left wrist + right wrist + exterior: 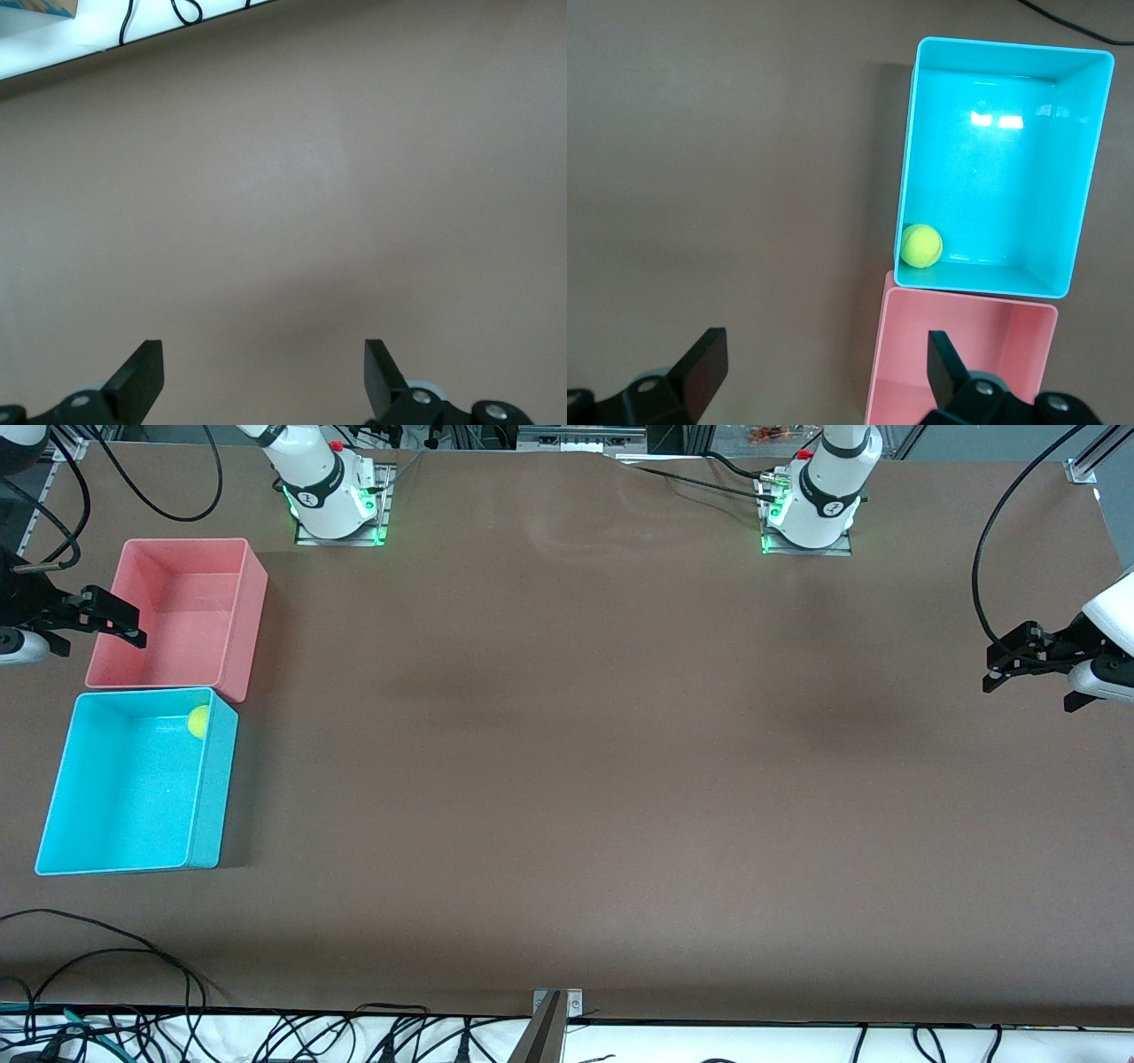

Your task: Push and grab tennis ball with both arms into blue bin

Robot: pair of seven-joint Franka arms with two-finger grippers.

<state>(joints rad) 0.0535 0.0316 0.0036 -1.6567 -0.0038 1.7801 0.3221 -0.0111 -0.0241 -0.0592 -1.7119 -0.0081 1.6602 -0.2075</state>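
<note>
The tennis ball (198,721) (920,245) lies inside the blue bin (211,797) (908,159), in the corner next to the pink bin. My right gripper (140,629) (824,345) hangs open and empty over the pink bin's inner wall at the right arm's end of the table, one finger over the bin and one over the table. My left gripper (988,673) (263,350) hangs open over bare brown table at the left arm's end, holding nothing.
The pink bin (252,620) (966,354) stands empty, touching the blue bin on the side farther from the front camera. The two arm bases (337,509) (811,514) stand along the table's back edge. Cables (133,957) and a metal bracket (556,1005) lie at the front edge.
</note>
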